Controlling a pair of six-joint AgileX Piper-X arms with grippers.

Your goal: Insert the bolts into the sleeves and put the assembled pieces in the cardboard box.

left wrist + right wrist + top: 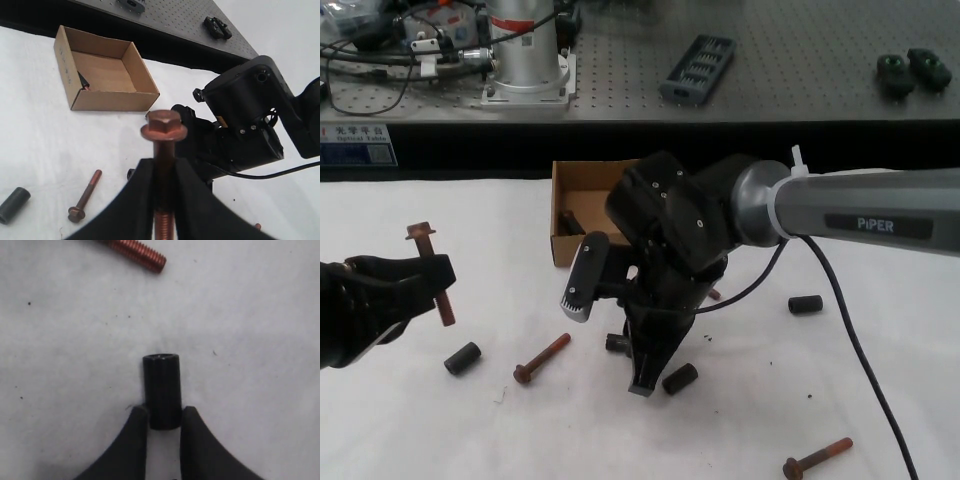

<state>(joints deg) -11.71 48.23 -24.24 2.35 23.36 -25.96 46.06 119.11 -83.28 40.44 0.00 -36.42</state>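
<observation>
My left gripper (432, 275) (164, 167) is shut on a copper bolt (432, 268) (163, 131), held upright above the white cloth with its hex head up. My right gripper (640, 384) (164, 412) points down at the cloth in front of the cardboard box (582, 180) (112, 101). Its fingertips (137, 416) sit tight on either side of one end of a black sleeve (161, 387) lying on the cloth. A threaded bolt tip (145, 257) lies just beyond that sleeve. A dark piece (82, 82) rests inside the box.
Loose sleeves (463, 357) (680, 378) (805, 304) and loose bolts (542, 360) (817, 458) are scattered on the cloth. A grey perforated bench (800, 70) with equipment runs along the back. The right arm's cable (850, 340) trails over the cloth.
</observation>
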